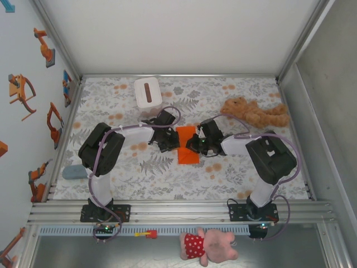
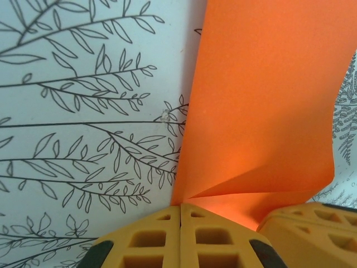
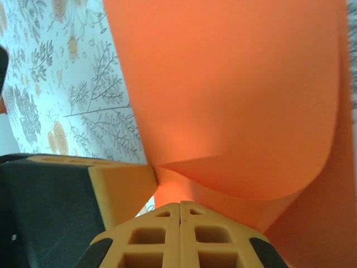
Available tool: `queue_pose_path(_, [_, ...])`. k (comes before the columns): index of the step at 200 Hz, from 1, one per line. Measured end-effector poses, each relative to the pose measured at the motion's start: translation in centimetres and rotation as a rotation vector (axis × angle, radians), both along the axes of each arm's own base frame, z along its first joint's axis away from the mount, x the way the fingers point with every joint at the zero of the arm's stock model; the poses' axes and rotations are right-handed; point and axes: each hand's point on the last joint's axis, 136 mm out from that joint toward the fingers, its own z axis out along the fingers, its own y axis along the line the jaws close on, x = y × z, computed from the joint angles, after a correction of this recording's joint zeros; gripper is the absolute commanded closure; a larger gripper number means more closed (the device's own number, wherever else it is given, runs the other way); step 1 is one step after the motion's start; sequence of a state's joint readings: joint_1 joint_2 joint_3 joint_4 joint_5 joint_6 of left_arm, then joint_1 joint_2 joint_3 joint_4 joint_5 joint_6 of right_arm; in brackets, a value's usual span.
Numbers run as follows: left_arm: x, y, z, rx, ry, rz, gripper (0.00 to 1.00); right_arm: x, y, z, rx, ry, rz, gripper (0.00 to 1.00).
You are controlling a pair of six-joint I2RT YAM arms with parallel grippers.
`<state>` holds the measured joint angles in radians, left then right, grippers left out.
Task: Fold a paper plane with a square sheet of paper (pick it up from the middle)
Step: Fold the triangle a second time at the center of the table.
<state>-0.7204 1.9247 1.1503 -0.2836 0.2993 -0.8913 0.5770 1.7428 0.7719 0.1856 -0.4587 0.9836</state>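
Paper first: we see the thin bright orange paper sheet (image 1: pixel 188 146) near the middle of the flower-and-leaf printed worktop (image 1: pixel 167 178), appearing from above as an oblong running from far to near between the two black arms. The left gripper (image 1: pixel 173 143) meets its left edge and the right gripper (image 1: pixel 196 146) its right edge.

In the left wrist view we find that gripper's yellow fingers (image 2: pixel 167 220) pressed together with no gap. A creased point of the sheet runs down into their seam, and the paper curves up off the worktop. In the right wrist view the right gripper's fingers (image 3: pixel 167 220) are likewise closed tight on the sheet, which bulges above them.

A white oblong tissue box (image 1: pixel 148 92) sits towards the far left corner, and a tan plush toy (image 1: pixel 254 113) lies towards the far right corner.
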Motion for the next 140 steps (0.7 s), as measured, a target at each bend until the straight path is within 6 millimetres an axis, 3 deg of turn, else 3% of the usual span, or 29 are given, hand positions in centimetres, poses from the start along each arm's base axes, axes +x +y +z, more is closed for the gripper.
queue_pose_path(102, [-0.1, -0.1, 0.3, 0.004, -0.005, -0.034, 1.00, 0.2, -1.1, -1.5, -0.069, 0.013, -0.012, 1.00])
queue_pose_path(140, [-0.4, -0.7, 3.1, -0.045, -0.058, -0.047, 0.96, 0.2, -1.1, -1.6, -0.055, 0.017, -0.030, 1.00])
